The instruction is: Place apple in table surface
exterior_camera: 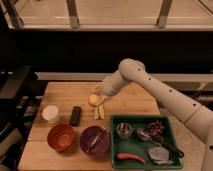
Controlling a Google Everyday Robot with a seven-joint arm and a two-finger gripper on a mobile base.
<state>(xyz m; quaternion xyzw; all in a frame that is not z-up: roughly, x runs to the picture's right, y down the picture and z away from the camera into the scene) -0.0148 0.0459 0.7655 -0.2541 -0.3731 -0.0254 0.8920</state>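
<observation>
The apple (pixel 93 100), small, round and yellow-orange, is at the tip of my gripper (pixel 96 97), which is shut on it. The arm reaches in from the right over the light-brown wooden table surface (pixel 65 92). The apple is over the middle of the table, above the upper end of the pale banana (pixel 99 111). I cannot tell whether the apple touches the wood.
A black remote-like object (pixel 75 115) and a white cup (pixel 50 114) lie left of the apple. An orange bowl (pixel 61 136) and a purple bowl (pixel 94 140) stand at the front. A green tray (pixel 170 131) with a carrot (pixel 129 157) and other items is at the right.
</observation>
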